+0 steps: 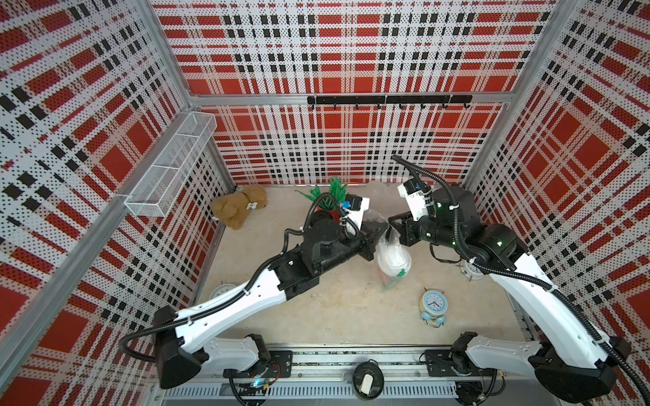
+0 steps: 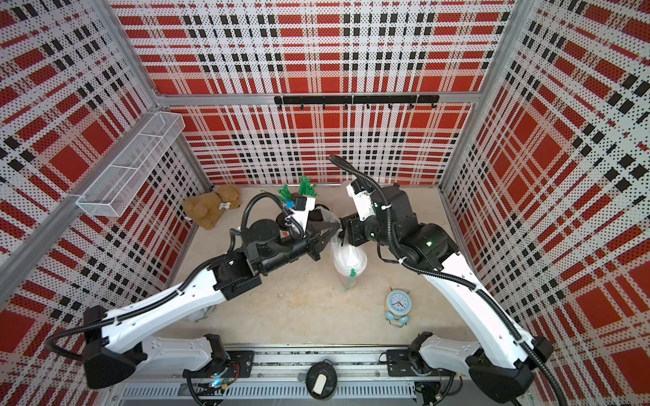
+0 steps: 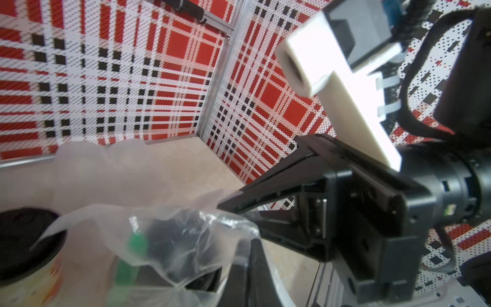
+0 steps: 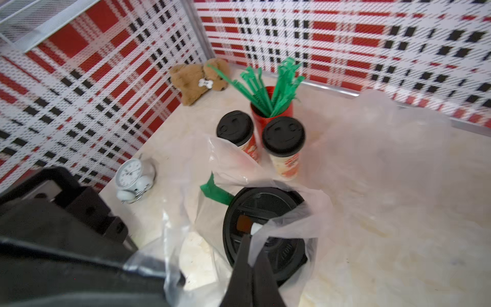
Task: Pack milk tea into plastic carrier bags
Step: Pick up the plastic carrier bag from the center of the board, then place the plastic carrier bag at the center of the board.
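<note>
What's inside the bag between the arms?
A black-lidded cup, a white-lidded cup and a green straw. The crinkled bag hides the cups' sides and anything beneath.

thin, crinkly, glossy clear plastic carrier bag (image 4: 212, 159); matt black plastic lid (image 4: 283, 135); printed paper cup (image 4: 287, 164); mottled matt counter (image 1: 334, 316)

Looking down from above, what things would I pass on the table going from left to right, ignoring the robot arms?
In a top view: brown plush dog → red holder of green straws → filled plastic carrier bag → blue alarm clock.

Clear bag (image 4: 228, 159) holds two cups (image 4: 265, 234) (image 1: 394, 261); two black-lidded cups (image 4: 235, 127) (image 4: 283, 135) stand outside.
</note>
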### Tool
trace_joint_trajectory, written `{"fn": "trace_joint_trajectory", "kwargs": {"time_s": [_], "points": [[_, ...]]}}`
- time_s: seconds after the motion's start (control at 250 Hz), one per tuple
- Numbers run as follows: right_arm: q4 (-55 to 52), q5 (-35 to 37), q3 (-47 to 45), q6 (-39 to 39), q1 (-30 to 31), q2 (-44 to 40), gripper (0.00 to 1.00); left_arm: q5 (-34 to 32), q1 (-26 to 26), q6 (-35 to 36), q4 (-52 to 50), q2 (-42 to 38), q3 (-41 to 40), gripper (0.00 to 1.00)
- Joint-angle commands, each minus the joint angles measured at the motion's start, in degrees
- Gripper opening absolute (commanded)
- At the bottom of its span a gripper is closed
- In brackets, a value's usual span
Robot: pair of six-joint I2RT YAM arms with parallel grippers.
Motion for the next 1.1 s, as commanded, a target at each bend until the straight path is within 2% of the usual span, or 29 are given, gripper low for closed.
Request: {"fn": "trace_joint_trajectory", "kwargs": {"time_s": [0.0,0.136,0.22,0.348,0.464,0.616,0.724,0.82,0.948,1.096], "points": [[4.50,-1.55,1.71,-2.36,-6.05,0.15,0.00,7.14,1.24,2.69,2.10,6.47,8.40,0.00],[7.98,-9.80,1.51,-0.97,-16.70,2.14,0.00,13.27,3.54,1.76,2.81,17.62,18.95,0.00],[10.00,-11.48,1.57,-0.41,-21.57,3.67,0.00,17.32,4.94,0.70,4.82,24.28,25.04,0.00],[13.53,-11.98,1.74,-0.45,-26.36,5.91,0.00,22.52,6.79,-1.52,8.74,34.24,34.71,0.00],[17.53,-15.23,1.42,0.30,-30.09,8.18,0.00,26.59,8.03,-5.01,13.50,43.51,44.23,0.00],[21.88,-18.25,1.68,1.09,-34.34,11.92,0.00,29.50,8.74,-9.52,20.06,56.97,58.21,0.00],[23.71,-20.25,2.32,1.66,-37.39,15.00,0.00,29.10,8.96,-13.47,25.92,67.14,68.58,0.00],[25.16,-21.74,2.46,1.92,-39.48,17.69,0.00,25.49,8.96,-16.31,31.53,75.11,75.26,0.00],[25.95,-23.13,2.22,2.01,-41.58,21.03,0.00,17.71,8.23,-17.37,38.98,80.61,76.09,0.02],[28.22,-24.31,0.59,3.17,-43.43,22.53,0.00,11.41,6.64,-13.99,39.29,83.93,77.67,0.02]]}}
